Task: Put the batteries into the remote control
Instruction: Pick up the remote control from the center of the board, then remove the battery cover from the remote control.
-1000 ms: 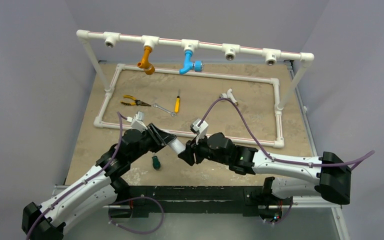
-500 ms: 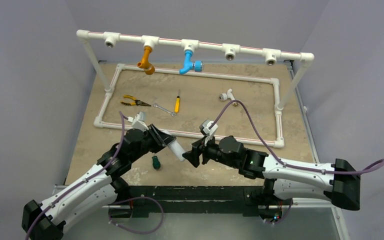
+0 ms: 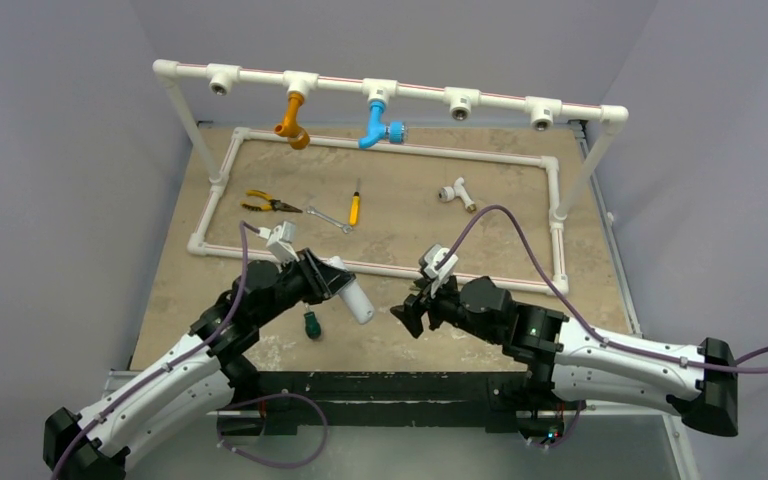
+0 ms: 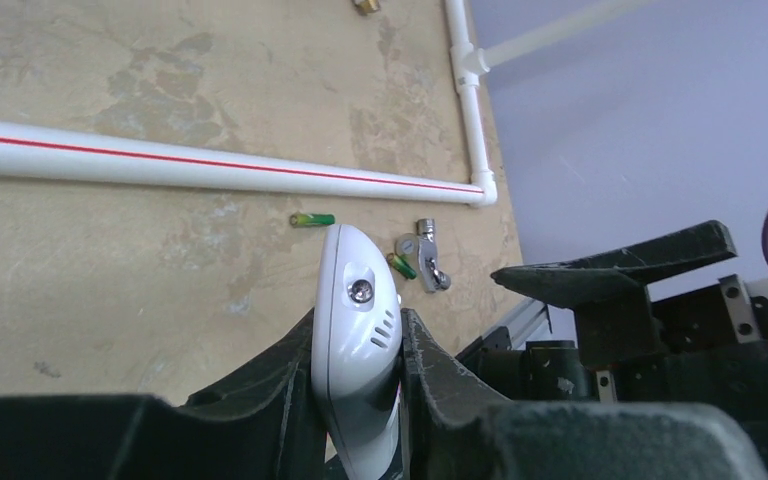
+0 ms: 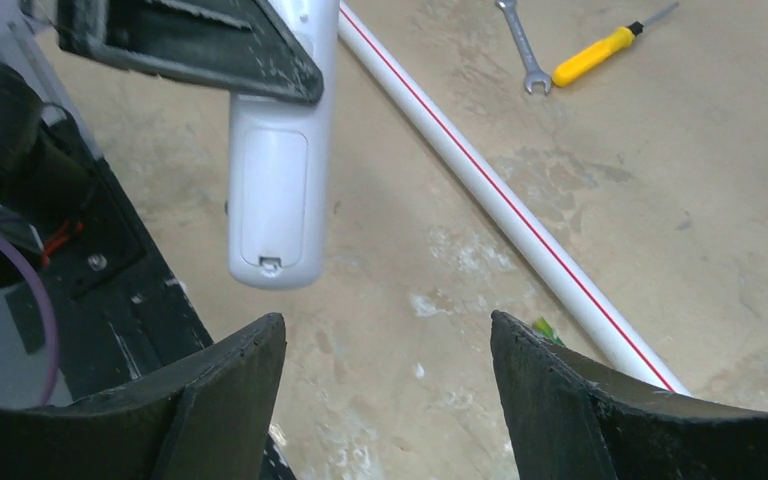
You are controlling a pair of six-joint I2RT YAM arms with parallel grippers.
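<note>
Clamping the remote control [image 5: 276, 180], the left gripper [image 4: 358, 345] hovers.

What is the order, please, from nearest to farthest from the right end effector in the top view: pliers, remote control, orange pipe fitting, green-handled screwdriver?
From the right end effector:
1. remote control, held up just to its left.
2. green-handled screwdriver, lying farther left.
3. pliers, well back and left.
4. orange pipe fitting, hanging at the very back.
</note>
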